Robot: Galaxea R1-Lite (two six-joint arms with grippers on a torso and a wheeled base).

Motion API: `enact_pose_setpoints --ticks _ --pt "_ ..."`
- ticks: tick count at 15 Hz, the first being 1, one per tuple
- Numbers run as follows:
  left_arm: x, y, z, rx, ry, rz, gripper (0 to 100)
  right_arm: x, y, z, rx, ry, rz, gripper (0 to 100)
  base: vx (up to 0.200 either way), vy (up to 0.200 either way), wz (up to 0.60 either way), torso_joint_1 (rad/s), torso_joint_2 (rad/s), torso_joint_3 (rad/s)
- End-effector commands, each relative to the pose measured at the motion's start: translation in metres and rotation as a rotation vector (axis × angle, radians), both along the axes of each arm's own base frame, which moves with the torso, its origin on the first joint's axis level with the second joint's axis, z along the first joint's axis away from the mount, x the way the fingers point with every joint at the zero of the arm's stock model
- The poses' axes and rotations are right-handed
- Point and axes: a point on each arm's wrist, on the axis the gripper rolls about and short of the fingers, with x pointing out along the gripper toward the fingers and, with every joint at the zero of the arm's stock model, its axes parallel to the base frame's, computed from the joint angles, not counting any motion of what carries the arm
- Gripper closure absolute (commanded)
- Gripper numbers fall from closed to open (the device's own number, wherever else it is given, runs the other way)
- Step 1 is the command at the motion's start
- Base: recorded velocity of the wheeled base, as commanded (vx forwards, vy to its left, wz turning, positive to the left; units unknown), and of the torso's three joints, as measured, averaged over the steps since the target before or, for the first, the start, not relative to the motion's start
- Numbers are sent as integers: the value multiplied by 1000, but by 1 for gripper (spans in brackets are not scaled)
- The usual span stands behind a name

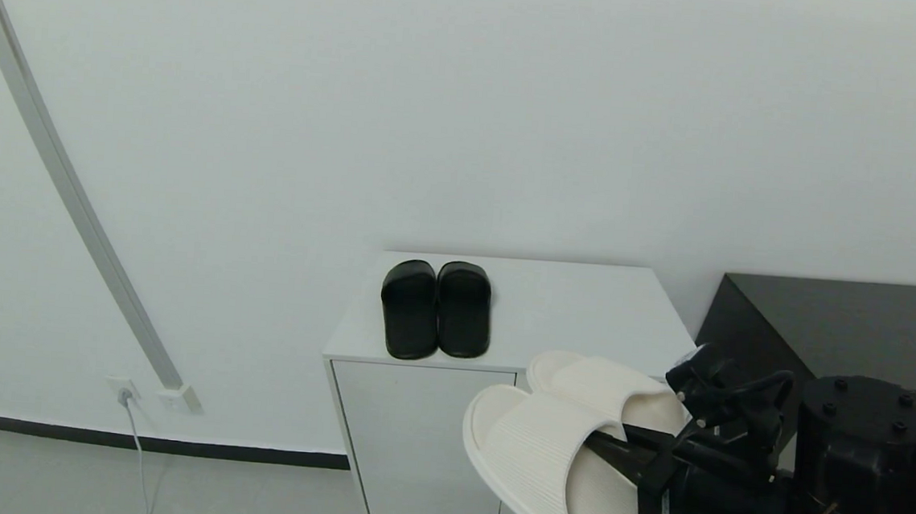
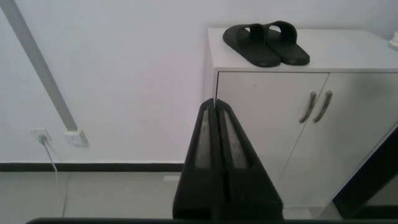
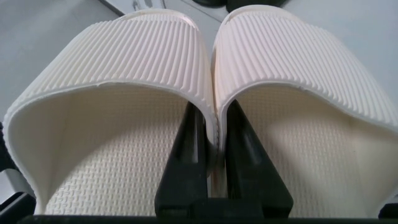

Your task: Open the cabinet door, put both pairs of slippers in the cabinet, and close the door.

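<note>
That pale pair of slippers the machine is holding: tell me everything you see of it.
The white slippers are slides with ribbed upper straps and diamond-textured footbeds, seemingly soft foam. They lie side by side, tilted, held in the air by the right gripper: one black finger reaches into each slipper, pinching the adjoining strap walls together. They hang before the cabinet, near its top; whether they touch it cannot be told.

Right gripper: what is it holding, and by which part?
The right gripper holds both white slippers, pinching their adjoining strap sides together, one finger inside each.
</note>
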Motion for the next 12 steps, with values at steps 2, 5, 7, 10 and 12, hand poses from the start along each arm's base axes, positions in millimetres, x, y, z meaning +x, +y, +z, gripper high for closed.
enact_pose_setpoints --ticks 2,5,7,10,12 --pt "0 0 0 0 -1 1 0 -3 0 -2 -2 2 7 100 0 0 0 -154 332 183" --pt "0 0 0 0 -1 1 0 -3 0 -3 -6 6 9 100 0 0 0 -154 344 191" --pt "0 0 0 0 -1 2 0 -3 0 -4 -8 9 12 100 0 0 0 -154 359 193" --pt "0 0 0 0 -1 2 0 -4 0 -7 -15 17 13 100 0 0 0 -160 365 199" --pt "0 0 0 0 -1 2 0 -4 -1 -8 -18 20 15 100 0 0 0 -166 376 205"
